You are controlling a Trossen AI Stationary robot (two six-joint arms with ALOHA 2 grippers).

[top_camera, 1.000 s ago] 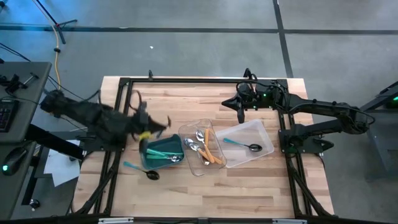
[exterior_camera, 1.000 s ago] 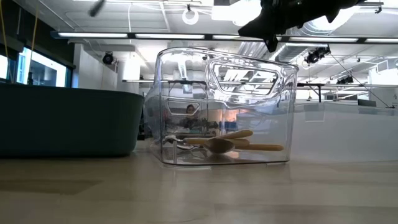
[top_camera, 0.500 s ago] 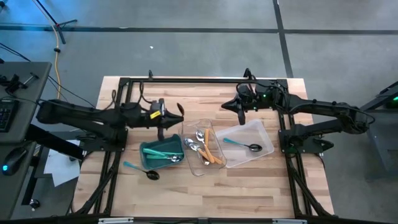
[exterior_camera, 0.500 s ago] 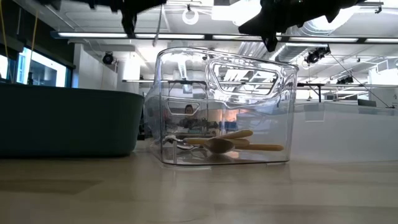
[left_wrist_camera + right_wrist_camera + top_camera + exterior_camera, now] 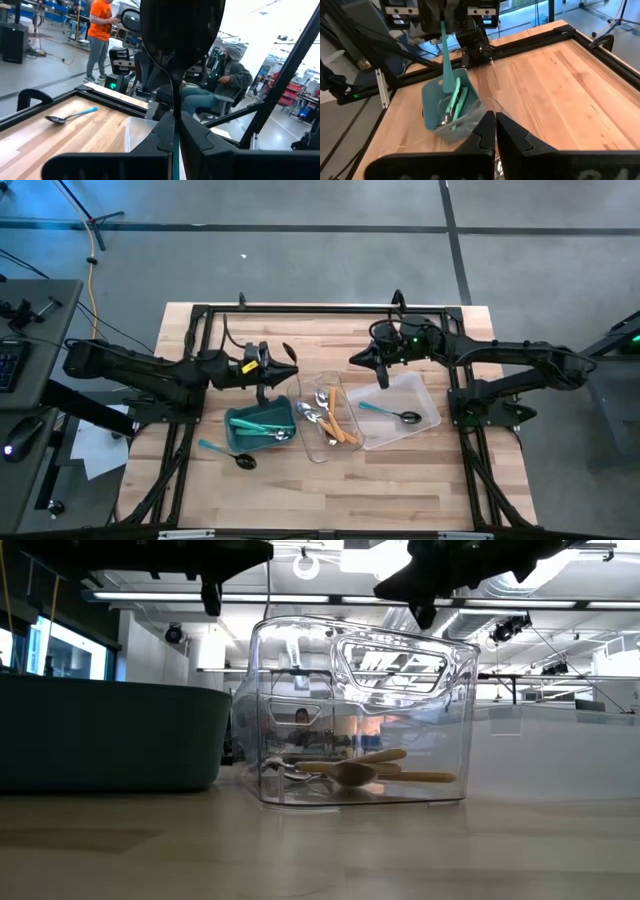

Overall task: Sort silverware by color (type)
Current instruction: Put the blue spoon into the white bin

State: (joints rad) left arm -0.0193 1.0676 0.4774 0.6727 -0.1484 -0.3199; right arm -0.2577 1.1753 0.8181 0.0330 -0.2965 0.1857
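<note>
My left gripper (image 5: 283, 364) hangs over the far edge of the teal bin (image 5: 240, 423) and is shut on a spoon with a teal handle (image 5: 445, 55) and a black head (image 5: 180, 35). More teal-handled spoons (image 5: 262, 430) lie in the bin. The middle clear tray (image 5: 318, 452) holds orange-handled and silver spoons (image 5: 338, 423). One teal spoon (image 5: 390, 412) lies in the right clear tray (image 5: 428, 398), and another (image 5: 228, 454) lies on the table. My right gripper (image 5: 495, 120) is shut with nothing in it, above that tray's far-left corner. My left gripper pinches the spoon between its two fingers where the teal handle (image 5: 173, 150) meets the neck. The fingers lie across the spoon, coming from the table's left. It stands upright and lifted clear, black head above the fingers and handle (image 5: 446, 65) hanging by the middle clear tray's far-left corner.
A black metal frame (image 5: 300, 310) runs round the table's far and side edges. Bare wood lies near and far of the three containers. People (image 5: 100, 30) stand and sit in the room beyond the table.
My left arm has shifted a little toward the middle and far side and come to rest over the far edge of the teal bin, carrying the spoon. My right gripper has shifted a little toward the left and near side.
</note>
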